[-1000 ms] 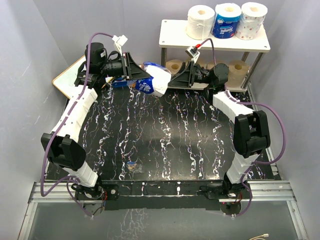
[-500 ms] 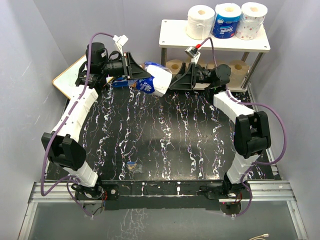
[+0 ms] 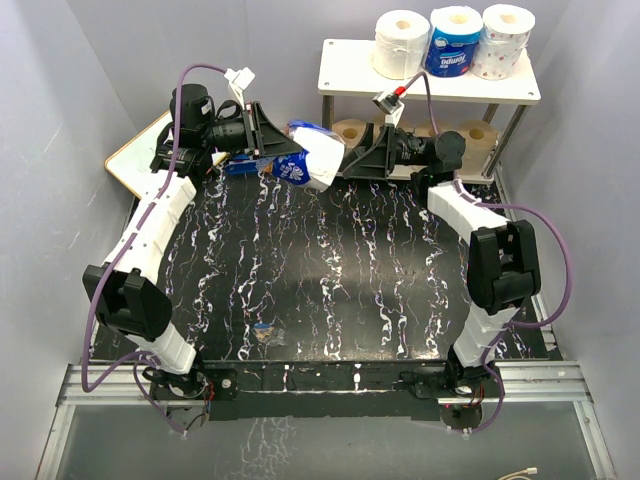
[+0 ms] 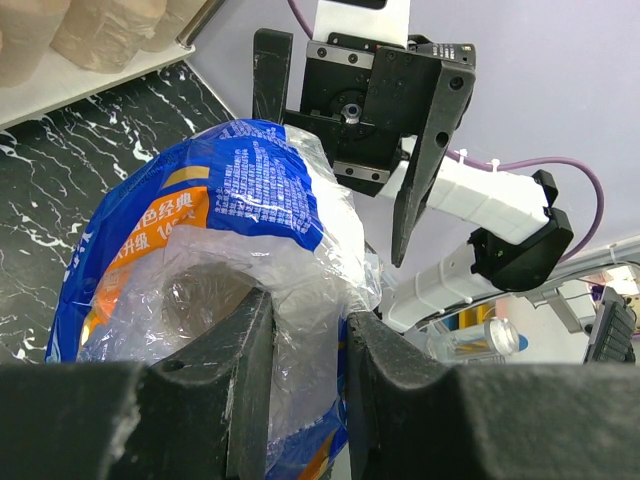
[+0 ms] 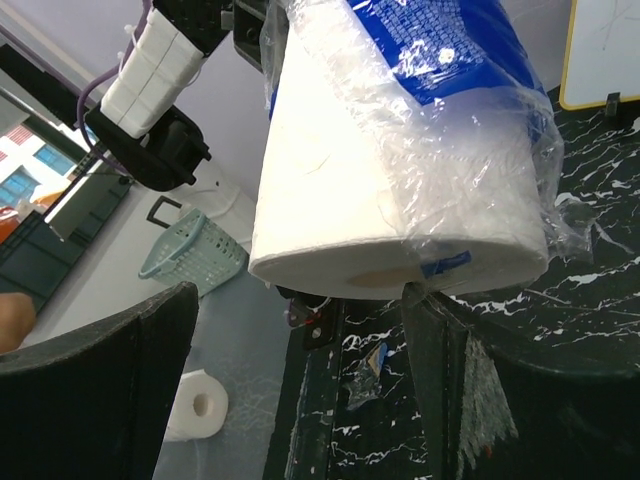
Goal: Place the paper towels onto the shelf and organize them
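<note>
A white paper towel roll (image 3: 312, 160) in a torn blue-and-orange printed plastic wrap hangs above the table's far edge. My left gripper (image 3: 275, 152) is shut on the wrap (image 4: 300, 330); the roll's bulk (image 4: 240, 210) lies beyond my fingers. My right gripper (image 3: 350, 160) is wide open at the roll's bare end (image 5: 400, 210), its fingers (image 5: 470, 390) below and beside it. The shelf (image 3: 345, 72) stands at the back right. On its top board are a white roll (image 3: 402, 42), a blue-wrapped roll (image 3: 454, 40) and a dotted roll (image 3: 505, 40). Tan rolls (image 3: 478, 135) sit on the lower tier.
A framed whiteboard (image 3: 135, 150) leans at the back left. A small scrap of wrap (image 3: 265, 332) lies near the table's front. In the right wrist view a white roll (image 5: 195, 405) and a light-blue basket (image 5: 195, 255) are on the floor beyond the table.
The wrapped roll has risen slightly. My right arm has drawn back a little toward the shelf. The left gripper still grips the wrap.
</note>
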Controlling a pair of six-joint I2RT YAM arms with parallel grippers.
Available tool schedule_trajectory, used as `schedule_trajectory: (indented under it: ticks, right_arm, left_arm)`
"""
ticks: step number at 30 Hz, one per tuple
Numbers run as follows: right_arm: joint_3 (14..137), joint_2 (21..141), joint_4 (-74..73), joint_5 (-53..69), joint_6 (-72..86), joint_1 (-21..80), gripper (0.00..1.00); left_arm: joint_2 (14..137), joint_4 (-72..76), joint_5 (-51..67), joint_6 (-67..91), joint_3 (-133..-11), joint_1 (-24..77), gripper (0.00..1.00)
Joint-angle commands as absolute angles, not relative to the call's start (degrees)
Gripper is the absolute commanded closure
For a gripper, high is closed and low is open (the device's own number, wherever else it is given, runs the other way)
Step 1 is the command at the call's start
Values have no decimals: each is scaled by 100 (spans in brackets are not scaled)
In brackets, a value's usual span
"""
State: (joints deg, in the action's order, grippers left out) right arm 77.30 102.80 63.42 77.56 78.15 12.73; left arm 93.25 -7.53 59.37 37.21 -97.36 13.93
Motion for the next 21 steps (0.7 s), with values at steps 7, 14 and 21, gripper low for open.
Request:
schedule_trajectory:
  ticks: [7,14,21]
  right_arm:
    - [8194,10502,6961,7132,8200,1287,20]
    - [8233,10496,6835,6800,8192,1419,27]
    - [8303,10412,6712,6628,8168,1717,29]
  left_arm:
    - [9105,-291,6145,3954,-9695,1374,100]
    - [9139,-221,6101,4003,-9628,1379,100]
    - [9161,-279,6035,3916,-9616,1375,100]
